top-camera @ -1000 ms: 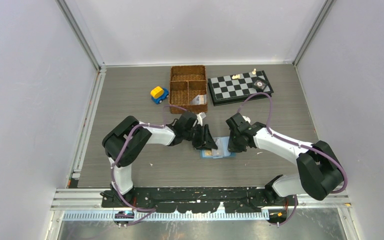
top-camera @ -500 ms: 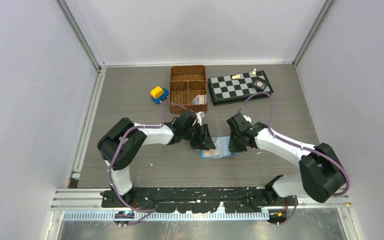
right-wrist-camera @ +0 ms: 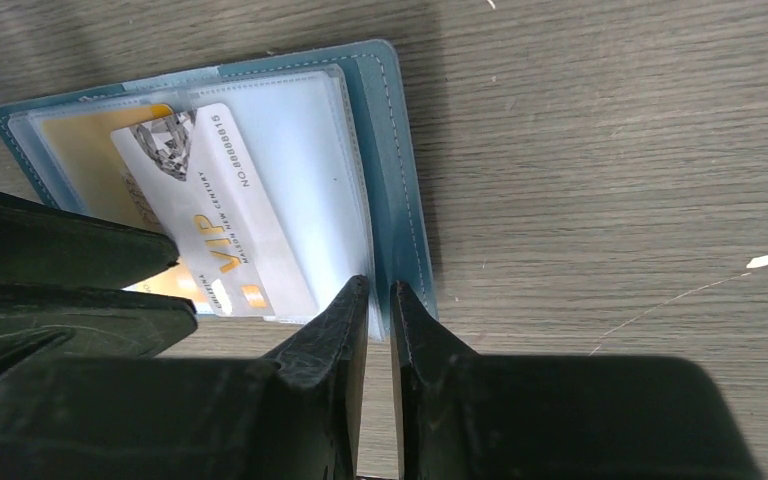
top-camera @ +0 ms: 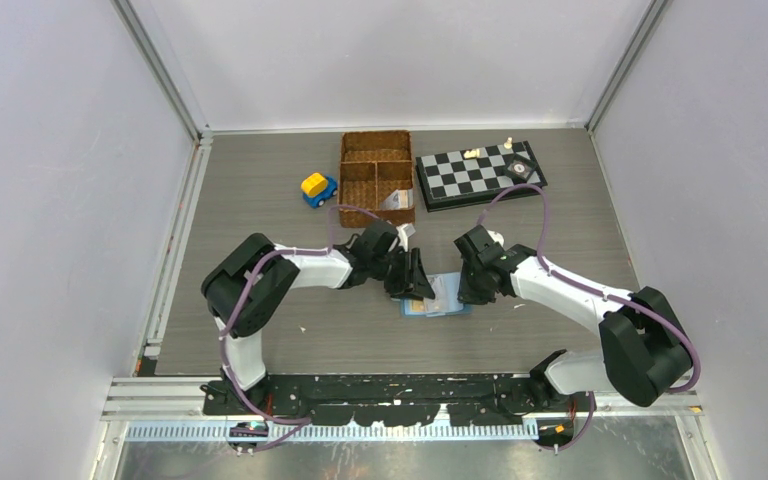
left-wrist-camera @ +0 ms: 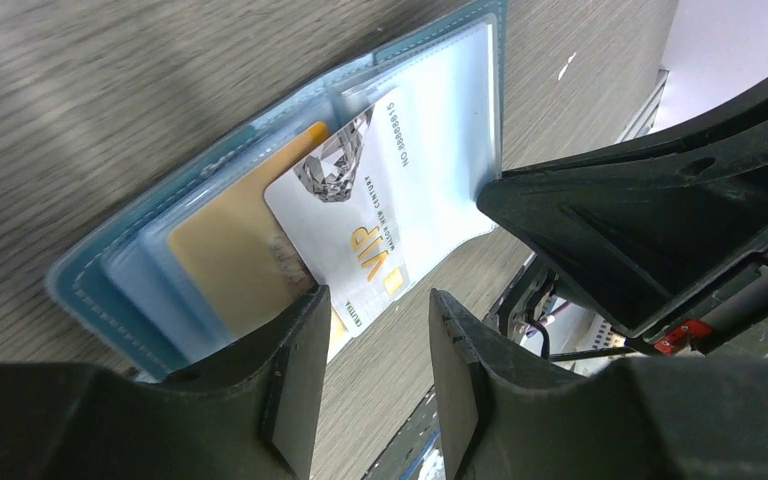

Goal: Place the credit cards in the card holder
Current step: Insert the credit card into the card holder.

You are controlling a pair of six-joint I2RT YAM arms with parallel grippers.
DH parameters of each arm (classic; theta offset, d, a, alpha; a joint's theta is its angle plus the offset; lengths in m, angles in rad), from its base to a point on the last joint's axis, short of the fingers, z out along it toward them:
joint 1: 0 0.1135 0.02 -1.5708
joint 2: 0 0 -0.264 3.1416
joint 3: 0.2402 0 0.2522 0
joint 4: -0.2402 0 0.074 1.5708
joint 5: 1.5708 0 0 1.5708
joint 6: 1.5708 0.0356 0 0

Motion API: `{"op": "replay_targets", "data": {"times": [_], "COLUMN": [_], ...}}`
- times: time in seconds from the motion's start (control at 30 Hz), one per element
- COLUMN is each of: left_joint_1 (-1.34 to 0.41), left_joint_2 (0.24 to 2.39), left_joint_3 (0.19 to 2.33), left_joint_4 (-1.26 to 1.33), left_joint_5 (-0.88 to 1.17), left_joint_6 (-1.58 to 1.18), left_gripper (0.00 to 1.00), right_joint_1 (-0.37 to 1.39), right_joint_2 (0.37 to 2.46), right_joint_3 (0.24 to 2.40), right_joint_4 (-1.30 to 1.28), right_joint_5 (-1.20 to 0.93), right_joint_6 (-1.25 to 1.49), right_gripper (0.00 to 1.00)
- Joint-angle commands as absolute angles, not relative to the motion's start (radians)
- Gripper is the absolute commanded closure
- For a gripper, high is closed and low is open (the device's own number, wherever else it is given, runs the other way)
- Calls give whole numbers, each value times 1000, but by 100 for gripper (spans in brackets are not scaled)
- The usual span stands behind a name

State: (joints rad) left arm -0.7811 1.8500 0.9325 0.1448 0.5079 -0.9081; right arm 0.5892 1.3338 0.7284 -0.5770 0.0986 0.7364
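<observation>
left jaws stand apart around the white card (left-wrist-camera: 345, 215), likely steering it into the holder (left-wrist-camera: 80, 292); right jaws, barely apart, seem to steady its edge.

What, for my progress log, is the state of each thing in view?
card holder, open flat on the table, pockets up.
gold card, inside a pocket.
VIP card, lying askew on the open holder; whether partly tucked in, unclear.
left gripper, open over the VIP card's end.
right gripper, jaws nearly together at the holder's edge; grip unclear.
wicker basket, something pale in one compartment.
</observation>
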Motion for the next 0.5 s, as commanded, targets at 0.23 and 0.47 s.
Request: {"op": "replay_targets", "data": {"times": [0.23, 0.47], "left_joint_1": [-811, -819], "left_joint_2": [1922, 1953], "left_joint_3": [970, 986], "left_joint_4": [137, 200], "left_joint_5": [486, 492], "left_joint_6": [-890, -896], "left_gripper": [57, 58], "right_joint_1": [590, 591], "right_joint_2": [1308, 1310], "right_joint_3": [728, 716], "right_joint_4": [-549, -537], "right_joint_5": [94, 92], "right_joint_6": [745, 751], "right_gripper": [78, 76]}}
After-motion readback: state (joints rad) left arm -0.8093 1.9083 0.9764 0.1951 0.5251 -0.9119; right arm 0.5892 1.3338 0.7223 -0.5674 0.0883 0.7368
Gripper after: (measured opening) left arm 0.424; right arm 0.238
